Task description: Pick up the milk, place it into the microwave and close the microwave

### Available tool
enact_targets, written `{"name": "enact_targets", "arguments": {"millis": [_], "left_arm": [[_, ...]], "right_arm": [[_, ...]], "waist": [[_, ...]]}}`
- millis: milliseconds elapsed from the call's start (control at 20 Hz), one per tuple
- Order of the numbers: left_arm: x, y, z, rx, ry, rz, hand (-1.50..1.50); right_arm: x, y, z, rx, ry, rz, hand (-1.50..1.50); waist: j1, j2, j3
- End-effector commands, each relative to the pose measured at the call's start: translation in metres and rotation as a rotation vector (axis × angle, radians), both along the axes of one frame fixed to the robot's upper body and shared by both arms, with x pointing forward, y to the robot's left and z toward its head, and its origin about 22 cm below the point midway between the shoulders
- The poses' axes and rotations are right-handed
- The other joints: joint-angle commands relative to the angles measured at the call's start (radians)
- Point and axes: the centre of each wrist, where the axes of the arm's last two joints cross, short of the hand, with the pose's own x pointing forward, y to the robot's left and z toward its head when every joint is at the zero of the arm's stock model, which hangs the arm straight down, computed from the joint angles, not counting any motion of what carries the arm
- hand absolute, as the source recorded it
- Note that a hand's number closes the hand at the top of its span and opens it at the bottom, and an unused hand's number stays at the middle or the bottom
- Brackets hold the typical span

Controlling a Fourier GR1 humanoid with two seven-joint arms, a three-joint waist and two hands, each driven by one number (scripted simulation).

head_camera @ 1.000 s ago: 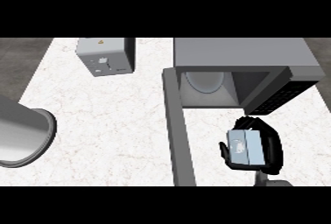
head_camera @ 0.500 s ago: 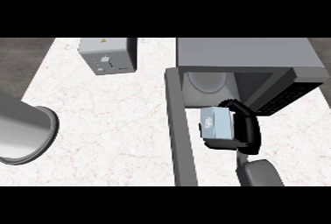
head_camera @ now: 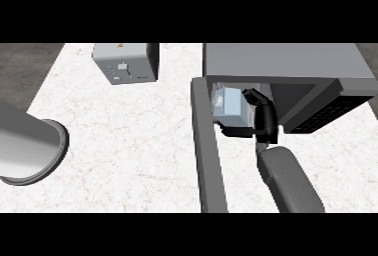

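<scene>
The milk (head_camera: 228, 103), a pale blue-grey carton, sits at the mouth of the grey microwave (head_camera: 284, 62), partly inside the opening at its left side. My right hand (head_camera: 263, 118) is shut on the carton, fingers curled round its right side and underside. Its grey forearm (head_camera: 286, 181) comes up from the lower edge. The microwave door (head_camera: 207, 155) stands open, swung toward me as a long grey bar just left of the hand. My left hand does not show.
A grey box with a small front panel (head_camera: 125, 63) stands at the counter's back, left of the microwave. A large grey cylinder (head_camera: 22, 146) enters from the left edge. The microwave's dark keypad (head_camera: 329, 113) juts out to the right of my hand.
My right hand has carried the milk away from me and slightly left, from the counter beside the open door up into the microwave's opening. The forearm now shows more.
</scene>
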Motion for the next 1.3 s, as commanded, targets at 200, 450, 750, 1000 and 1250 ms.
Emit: {"name": "enact_targets", "arguments": {"millis": [200,450,750,1000,1250], "left_arm": [[0.005,0.014,0.007,0.004,-0.008,-0.006,-1.5],[0.008,0.005,0.003,-0.002,-0.003,-0.041,-1.5],[0.015,0.008,-0.003,0.012,-0.012,-0.041,-1.5],[0.004,0.013,-0.003,0.009,-0.022,-0.083,-1.5],[0.01,0.011,-0.01,0.005,-0.012,-0.077,-1.5]], "right_arm": [[0.035,-0.014,-0.02,-0.057,0.051,-0.061,1.5],[0.054,-0.007,-0.009,-0.191,0.055,-0.135,1.5],[0.059,-0.031,-0.01,-0.276,0.066,-0.145,1.5],[0.067,-0.047,0.0,-0.35,0.011,-0.199,1.5],[0.072,-0.062,0.01,-0.46,-0.065,-0.231,1.5]], "waist": [[0.017,0.009,0.001],[0.047,0.02,0.002],[0.063,0.032,0.003],[0.094,0.037,0.004],[0.089,0.041,0.004]]}}
